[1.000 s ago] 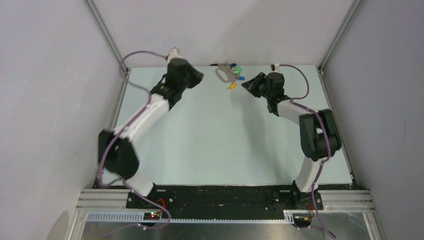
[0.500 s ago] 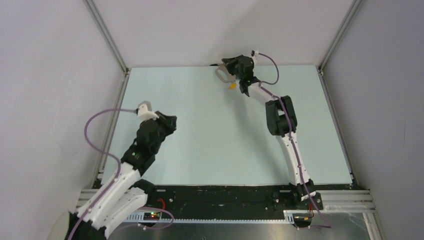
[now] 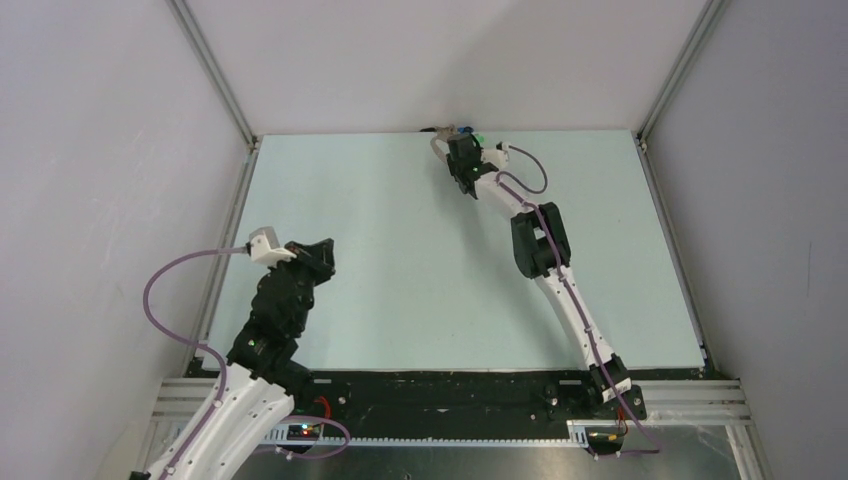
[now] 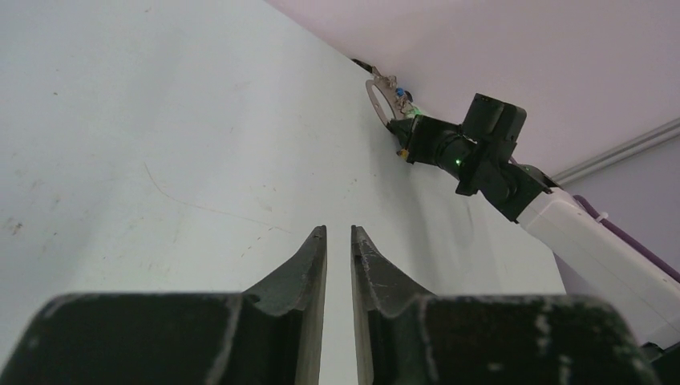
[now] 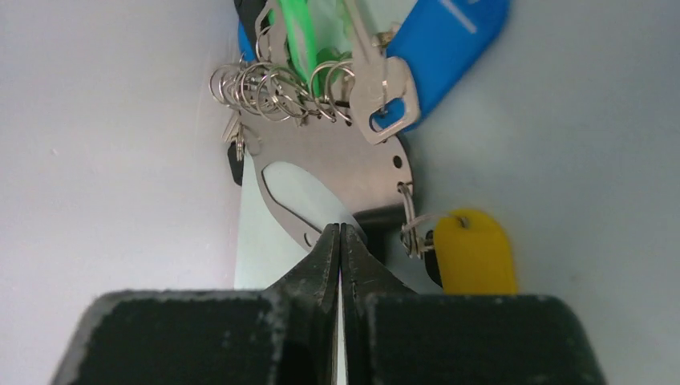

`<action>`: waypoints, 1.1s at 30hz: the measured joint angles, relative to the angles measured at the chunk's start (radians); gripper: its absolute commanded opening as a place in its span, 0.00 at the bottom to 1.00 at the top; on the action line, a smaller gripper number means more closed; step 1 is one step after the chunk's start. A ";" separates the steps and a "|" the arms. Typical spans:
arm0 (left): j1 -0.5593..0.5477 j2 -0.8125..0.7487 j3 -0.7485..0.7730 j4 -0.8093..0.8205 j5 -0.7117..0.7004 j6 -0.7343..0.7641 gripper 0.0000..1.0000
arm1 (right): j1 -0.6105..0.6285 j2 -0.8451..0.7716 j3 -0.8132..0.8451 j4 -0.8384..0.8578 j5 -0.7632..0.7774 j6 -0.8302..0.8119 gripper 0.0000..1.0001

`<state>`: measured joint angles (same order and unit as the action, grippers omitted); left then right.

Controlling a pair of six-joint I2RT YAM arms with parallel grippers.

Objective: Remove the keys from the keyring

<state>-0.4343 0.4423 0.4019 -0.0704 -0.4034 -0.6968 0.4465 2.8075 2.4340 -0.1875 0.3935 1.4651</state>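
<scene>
Left claw (image 4: 338, 231) hangs high over the bare surface (image 3: 400, 250) near its own base, fingers parted by a narrow slit and holding nothing, well apart from the work. Right claw (image 5: 341, 233), at full reach, is the nearer by far. Its fingers are pressed together, and their tips meet on the near rim of the keyring (image 5: 337, 160), at the edge of its oval opening; I judge they touch it rather than pinch it. The keyring's long axis runs away from those tips, slightly askew. The keys (image 5: 385, 88) bunch on small split rings at its far end, against the back wall (image 3: 450, 60), with a yellow tag (image 5: 473, 253) just right of the tips.
</scene>
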 measured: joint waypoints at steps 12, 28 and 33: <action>0.000 -0.014 -0.014 -0.003 -0.019 0.010 0.20 | -0.004 -0.067 -0.031 -0.213 0.067 0.170 0.00; 0.000 -0.096 -0.034 -0.011 -0.008 0.009 0.21 | -0.074 -0.347 -0.441 -0.275 -0.008 0.183 0.00; 0.000 -0.125 -0.059 -0.018 -0.006 0.016 0.22 | -0.097 -0.426 -0.547 -0.312 -0.055 0.153 0.00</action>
<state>-0.4343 0.3172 0.3428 -0.0887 -0.4095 -0.6804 0.3500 2.3810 1.8866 -0.4999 0.3386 1.6176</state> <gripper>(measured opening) 0.218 0.009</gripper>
